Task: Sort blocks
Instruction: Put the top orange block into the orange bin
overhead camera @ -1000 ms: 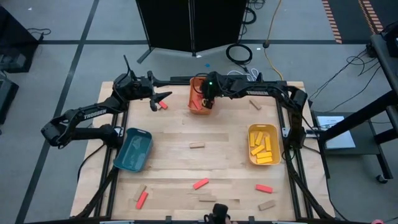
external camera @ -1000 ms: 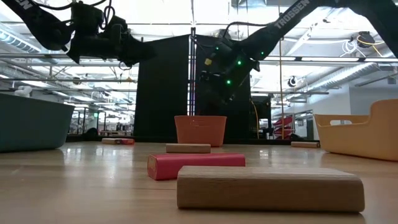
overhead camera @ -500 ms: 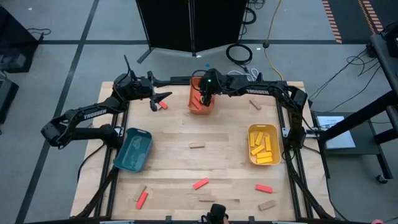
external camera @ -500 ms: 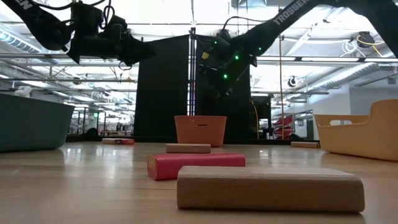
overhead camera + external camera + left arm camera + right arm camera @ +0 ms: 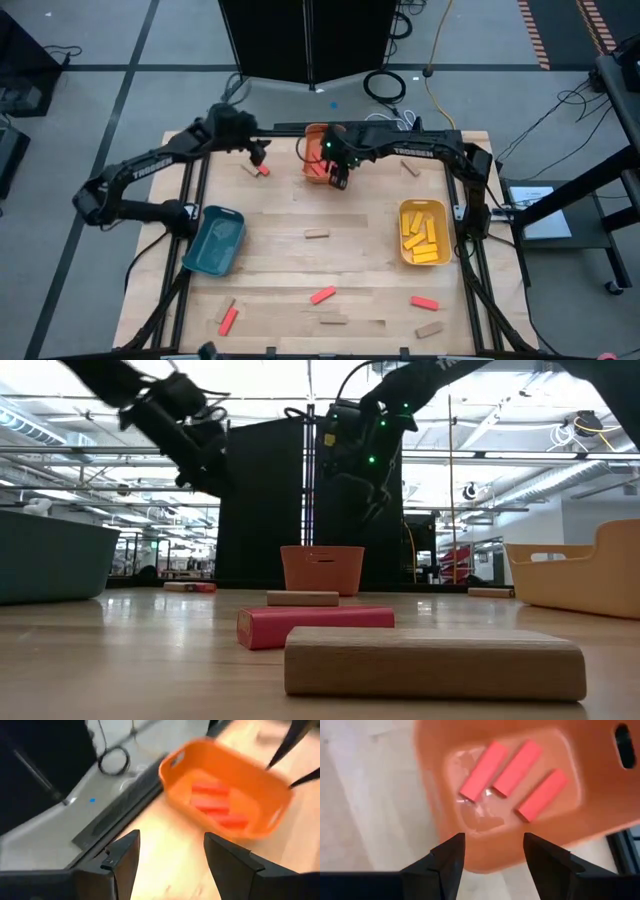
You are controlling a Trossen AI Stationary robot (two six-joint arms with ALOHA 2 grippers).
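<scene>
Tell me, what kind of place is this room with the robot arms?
Probably a robot lab or workshop. Two dark arms are bolted to a wooden table on a metal frame, cables snake over the grey floor, and the low view shows a big open hall with ceiling lights behind it.

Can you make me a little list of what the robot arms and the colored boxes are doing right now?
orange bin: at the table's far edge, three red blocks inside
yellow bin: on the right, holds yellow blocks
teal bin: on the left, contents not clear
right gripper: open, empty, over the orange bin's near edge
left gripper: open, empty, left of the orange bin
loose blocks: red and tan ones scattered on the table
</scene>
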